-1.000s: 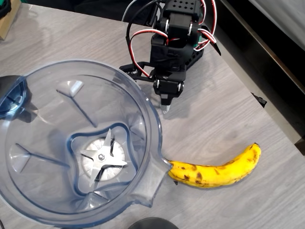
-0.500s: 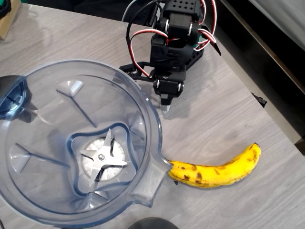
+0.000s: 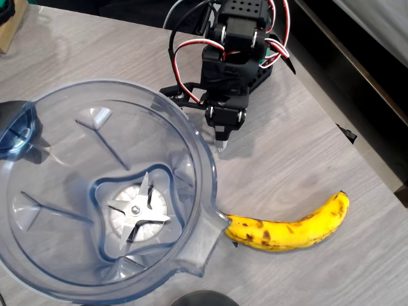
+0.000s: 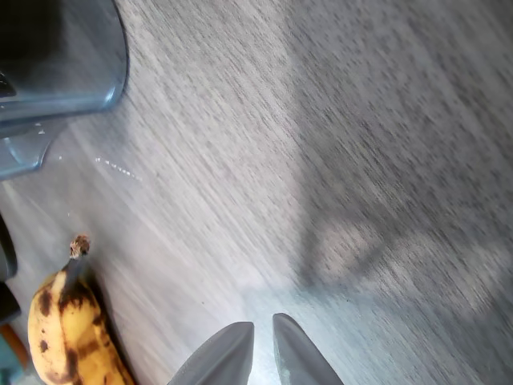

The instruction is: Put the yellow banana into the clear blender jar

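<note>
- Nothing has moved since the earlier frames; the black two-finger gripper (image 3: 222,145) stays down at the table with fingers clenched, grasping nothing.
- The curved yellow banana with brown-black spots (image 3: 290,227) lies on the grey wood-grain table (image 3: 299,159), at the gripper's five o'clock.
- Its stem end lies near the clear bluish plastic blender jar (image 3: 191,153) at the jar's four o'clock.

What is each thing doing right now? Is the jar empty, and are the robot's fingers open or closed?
yellow banana: lying flat on the table, outside the jar, one end at the spout, not held.
clear blender jar: upright, lid off, empty except for its blade.
gripper: almost shut, holding nothing, down at the bare table beside the jar's rim.
</note>
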`<state>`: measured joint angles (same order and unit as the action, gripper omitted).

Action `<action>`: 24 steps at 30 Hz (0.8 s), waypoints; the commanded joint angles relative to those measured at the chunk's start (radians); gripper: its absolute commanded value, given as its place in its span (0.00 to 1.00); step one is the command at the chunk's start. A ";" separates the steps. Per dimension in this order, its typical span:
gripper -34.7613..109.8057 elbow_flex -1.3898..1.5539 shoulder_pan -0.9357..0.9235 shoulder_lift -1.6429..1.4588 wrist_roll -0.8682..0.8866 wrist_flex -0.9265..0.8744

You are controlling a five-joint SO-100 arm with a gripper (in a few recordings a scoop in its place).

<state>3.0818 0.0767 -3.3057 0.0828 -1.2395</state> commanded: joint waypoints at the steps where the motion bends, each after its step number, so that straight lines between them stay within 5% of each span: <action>1: 0.24 0.009 -0.005 -0.031 -0.008 -0.006; 17: 0.24 0.009 0.002 -0.031 0.028 -0.006; 24: 0.24 0.009 0.295 -0.032 0.040 0.023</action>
<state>3.0818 0.2884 -3.3057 0.1273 -1.2364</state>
